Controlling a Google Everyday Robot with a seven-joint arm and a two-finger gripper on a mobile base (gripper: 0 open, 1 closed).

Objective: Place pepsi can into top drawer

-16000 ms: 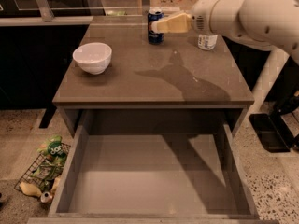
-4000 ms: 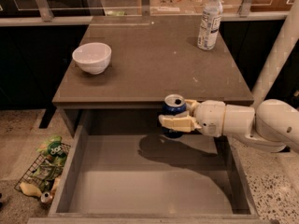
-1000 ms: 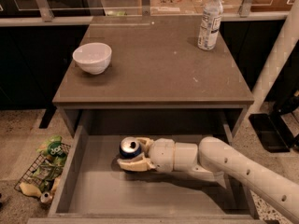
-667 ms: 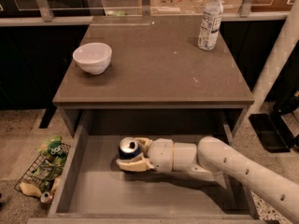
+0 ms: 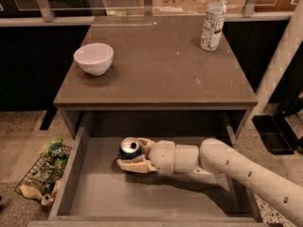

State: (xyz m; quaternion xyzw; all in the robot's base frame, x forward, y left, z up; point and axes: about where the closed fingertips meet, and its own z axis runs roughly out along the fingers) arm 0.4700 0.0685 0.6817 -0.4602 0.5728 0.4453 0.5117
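The pepsi can stands upright inside the open top drawer, near its back left, silver top showing. My gripper reaches in from the right with its cream fingers around the can, one in front and one behind it. The can's base is at or just above the drawer floor; I cannot tell which. The white arm runs off to the lower right across the drawer.
On the brown table top stand a white bowl at the left and a clear water bottle at the back right. A wire basket with snack packets lies on the floor to the left. A white post stands right.
Over the last second the gripper and can have barely moved. Before that the can was carried from the table top down into the drawer.
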